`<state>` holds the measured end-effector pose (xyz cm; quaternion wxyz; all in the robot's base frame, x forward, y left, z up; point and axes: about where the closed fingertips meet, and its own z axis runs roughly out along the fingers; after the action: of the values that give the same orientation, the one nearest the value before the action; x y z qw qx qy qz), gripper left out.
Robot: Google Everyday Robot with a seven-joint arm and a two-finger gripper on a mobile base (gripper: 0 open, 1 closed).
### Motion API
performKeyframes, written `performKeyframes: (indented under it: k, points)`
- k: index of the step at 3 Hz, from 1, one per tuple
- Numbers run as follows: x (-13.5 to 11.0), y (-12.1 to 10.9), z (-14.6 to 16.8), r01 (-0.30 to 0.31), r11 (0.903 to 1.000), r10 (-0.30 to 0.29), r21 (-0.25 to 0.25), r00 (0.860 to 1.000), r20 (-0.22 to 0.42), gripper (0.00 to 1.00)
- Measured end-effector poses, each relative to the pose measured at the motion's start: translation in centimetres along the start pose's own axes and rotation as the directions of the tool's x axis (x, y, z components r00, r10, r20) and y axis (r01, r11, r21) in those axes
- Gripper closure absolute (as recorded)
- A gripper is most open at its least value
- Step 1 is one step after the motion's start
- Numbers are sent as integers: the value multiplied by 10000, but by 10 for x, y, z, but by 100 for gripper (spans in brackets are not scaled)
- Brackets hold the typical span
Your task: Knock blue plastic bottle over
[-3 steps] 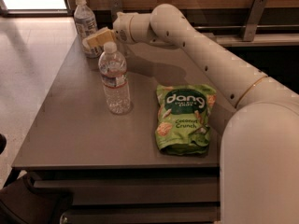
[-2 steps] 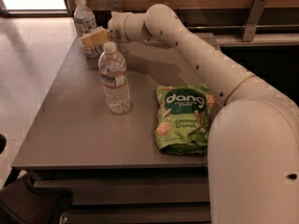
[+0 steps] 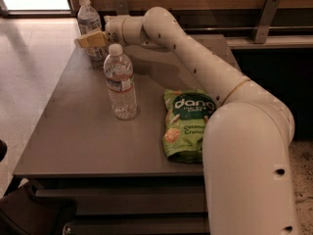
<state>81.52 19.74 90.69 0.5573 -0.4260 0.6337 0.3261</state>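
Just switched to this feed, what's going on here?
The arm reaches across the grey table, its gripper right at the blue plastic bottle at the far corner. That bottle stands upright, not yet knocked over. A clear water bottle stands nearer, with a green snack bag lying beside it.

Tan gripper point(image 3: 92, 39) overlapping white-capped, pale-labelled blue plastic bottle point(image 3: 88, 19); clear bottle point(image 3: 121, 89) near it wearing red-and-white band
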Motion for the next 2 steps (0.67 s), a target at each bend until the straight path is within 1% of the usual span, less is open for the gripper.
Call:
performKeyframes:
  k: [2]
  points:
    - [1,4,5,-19,10000,19,-84,10000,0,62]
